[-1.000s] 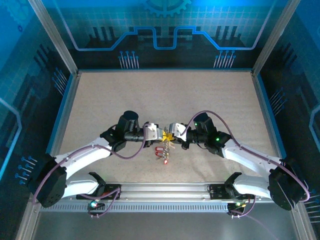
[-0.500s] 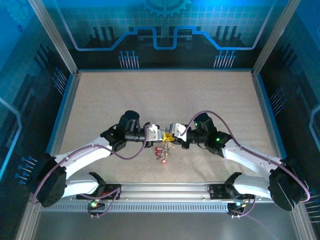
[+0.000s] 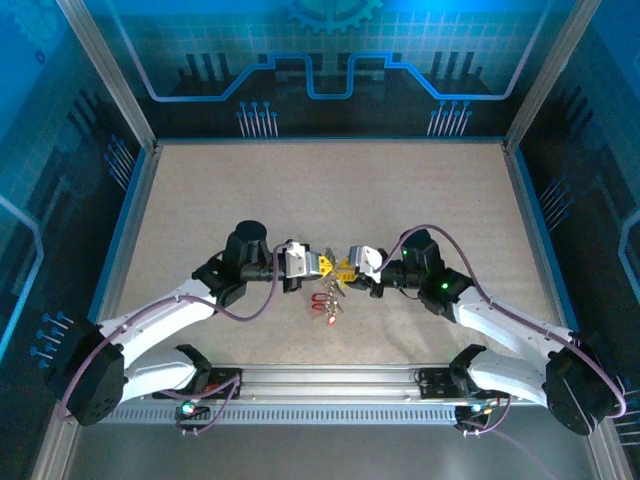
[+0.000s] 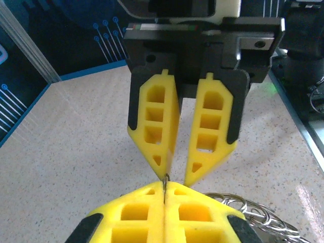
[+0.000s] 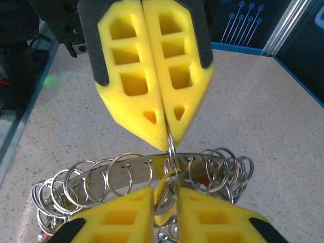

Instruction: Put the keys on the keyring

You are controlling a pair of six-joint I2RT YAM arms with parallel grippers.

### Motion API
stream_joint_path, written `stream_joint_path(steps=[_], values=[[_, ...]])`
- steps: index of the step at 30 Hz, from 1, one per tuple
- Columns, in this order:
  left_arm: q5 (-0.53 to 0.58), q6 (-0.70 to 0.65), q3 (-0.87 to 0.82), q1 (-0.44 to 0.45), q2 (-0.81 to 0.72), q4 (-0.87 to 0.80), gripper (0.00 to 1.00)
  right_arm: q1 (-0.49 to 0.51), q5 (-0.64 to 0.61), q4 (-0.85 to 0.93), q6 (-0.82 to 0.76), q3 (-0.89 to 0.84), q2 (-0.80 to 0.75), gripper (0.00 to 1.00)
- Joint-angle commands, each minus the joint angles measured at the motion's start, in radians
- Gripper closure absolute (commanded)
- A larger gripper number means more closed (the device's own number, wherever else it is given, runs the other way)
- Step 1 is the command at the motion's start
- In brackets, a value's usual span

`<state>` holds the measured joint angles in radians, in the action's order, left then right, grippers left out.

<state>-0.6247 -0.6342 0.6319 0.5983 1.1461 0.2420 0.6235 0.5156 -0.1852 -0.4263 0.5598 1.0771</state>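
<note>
In the right wrist view the keyring (image 5: 132, 171) is a flat grey metal band strung with several small silver split rings. My left gripper (image 5: 168, 144) is shut on one split ring (image 5: 171, 152) that hangs from the band. My right gripper (image 5: 164, 195) faces it tip to tip with its jaws a little apart. A small ring sits in that gap. From above, the left gripper (image 3: 327, 265) and right gripper (image 3: 349, 270) meet over the table, and red-headed keys (image 3: 322, 302) dangle below them.
The speckled beige table (image 3: 330, 190) has a blue raised border (image 3: 128, 215) and aluminium posts at its sides. More split rings (image 4: 255, 212) bunch to the right under my left fingers. The arms' base rail (image 3: 330, 380) runs along the near edge.
Both arms have swung slightly outward at the wrist and elbow. The fingertips still meet at about the same spot, and the key bundle still hangs below.
</note>
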Motion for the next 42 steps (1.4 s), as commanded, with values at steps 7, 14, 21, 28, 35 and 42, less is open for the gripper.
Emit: stream_joint_path(steps=[7, 14, 21, 28, 35, 42], values=[[-0.111, 0.048, -0.011, -0.011, -0.026, 0.106, 1.00, -0.015, 0.098, -0.054, 0.019, 0.021, 0.007, 0.82], [-0.134, 0.075, -0.015, -0.009, 0.001, 0.146, 1.00, -0.011, 0.107, -0.056, 0.009, 0.047, 0.042, 0.83], [-0.133, 0.095, -0.032, -0.010, 0.018, 0.199, 1.00, -0.003, 0.122, -0.112, 0.029, 0.054, 0.087, 0.86], [-0.138, 0.100, -0.033, -0.010, 0.039, 0.207, 1.00, -0.006, 0.121, -0.136, 0.037, 0.048, 0.083, 0.86], [-0.129, 0.103, -0.031, -0.011, 0.056, 0.202, 1.00, -0.006, 0.106, -0.162, 0.062, 0.020, 0.066, 0.94], [-0.074, 0.073, -0.023, -0.010, 0.046, 0.150, 1.00, -0.004, 0.069, -0.103, 0.043, 0.017, 0.034, 1.00]])
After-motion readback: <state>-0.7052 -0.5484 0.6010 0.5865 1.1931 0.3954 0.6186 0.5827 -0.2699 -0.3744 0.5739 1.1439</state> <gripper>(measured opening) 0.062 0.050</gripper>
